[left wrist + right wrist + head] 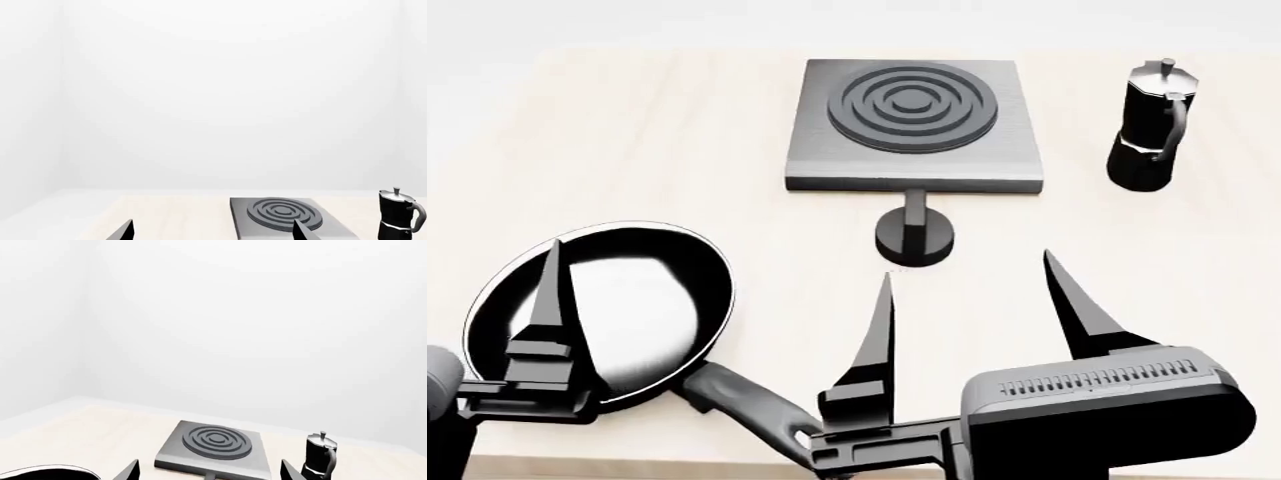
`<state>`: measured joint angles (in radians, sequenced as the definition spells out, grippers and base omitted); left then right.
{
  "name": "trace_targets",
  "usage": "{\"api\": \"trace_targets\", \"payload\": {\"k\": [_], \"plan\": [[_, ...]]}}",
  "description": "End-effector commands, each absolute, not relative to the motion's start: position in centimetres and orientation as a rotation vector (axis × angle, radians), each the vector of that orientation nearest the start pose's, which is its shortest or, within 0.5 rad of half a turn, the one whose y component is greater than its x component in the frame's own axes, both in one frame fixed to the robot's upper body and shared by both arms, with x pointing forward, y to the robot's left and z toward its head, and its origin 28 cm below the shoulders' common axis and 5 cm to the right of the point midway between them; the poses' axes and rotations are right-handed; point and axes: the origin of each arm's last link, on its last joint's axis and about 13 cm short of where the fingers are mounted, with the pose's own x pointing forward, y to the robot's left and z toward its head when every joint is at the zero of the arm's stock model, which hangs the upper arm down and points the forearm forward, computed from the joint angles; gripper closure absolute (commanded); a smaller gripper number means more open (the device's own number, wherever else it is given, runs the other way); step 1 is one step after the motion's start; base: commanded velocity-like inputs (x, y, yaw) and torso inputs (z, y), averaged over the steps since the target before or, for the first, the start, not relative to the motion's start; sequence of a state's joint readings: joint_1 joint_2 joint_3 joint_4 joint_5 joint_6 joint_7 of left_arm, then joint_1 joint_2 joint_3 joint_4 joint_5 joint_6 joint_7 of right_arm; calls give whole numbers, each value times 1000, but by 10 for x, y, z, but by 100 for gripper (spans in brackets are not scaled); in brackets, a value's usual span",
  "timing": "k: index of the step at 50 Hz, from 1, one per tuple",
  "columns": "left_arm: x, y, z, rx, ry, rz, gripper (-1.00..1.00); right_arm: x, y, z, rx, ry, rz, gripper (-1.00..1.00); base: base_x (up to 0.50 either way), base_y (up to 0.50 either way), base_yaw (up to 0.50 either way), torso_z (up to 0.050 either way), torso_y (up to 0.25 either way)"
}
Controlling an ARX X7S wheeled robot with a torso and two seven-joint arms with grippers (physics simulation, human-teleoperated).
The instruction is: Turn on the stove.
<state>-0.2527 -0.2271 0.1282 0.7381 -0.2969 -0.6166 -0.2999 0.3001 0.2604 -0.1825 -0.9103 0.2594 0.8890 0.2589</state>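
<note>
Stove (914, 125) burner bare; frying pan (627, 300) empty; left gripper (714, 290), right gripper (968, 285) both spread, holding nothing.

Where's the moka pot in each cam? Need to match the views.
Head view: moka pot at upper right, on the table, right of the stove and apart from it.
Left wrist view: moka pot at lower right corner, right of the stove.
Right wrist view: moka pot at the bottom, right of centre.
Shared landmark: the stove's ring burner.
</note>
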Motion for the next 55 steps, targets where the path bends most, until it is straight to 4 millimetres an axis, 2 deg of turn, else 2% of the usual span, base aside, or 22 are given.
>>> {"api": "trace_targets", "payload": {"k": [1,14,55], "plan": [[214,202,170,-21,-320,-25,-100,197,-88,182,-108,-266,120,-100,0,0,0,0,0],[214,201,169,-22,-320,-26,-100,198,-89,181,-112,-263,118,-100,32,0,0,0,0],[215,202,170,-23,-321,-24,-100,198,-89,182,-111,-267,116,-100,162,0,0,0,0]]}}
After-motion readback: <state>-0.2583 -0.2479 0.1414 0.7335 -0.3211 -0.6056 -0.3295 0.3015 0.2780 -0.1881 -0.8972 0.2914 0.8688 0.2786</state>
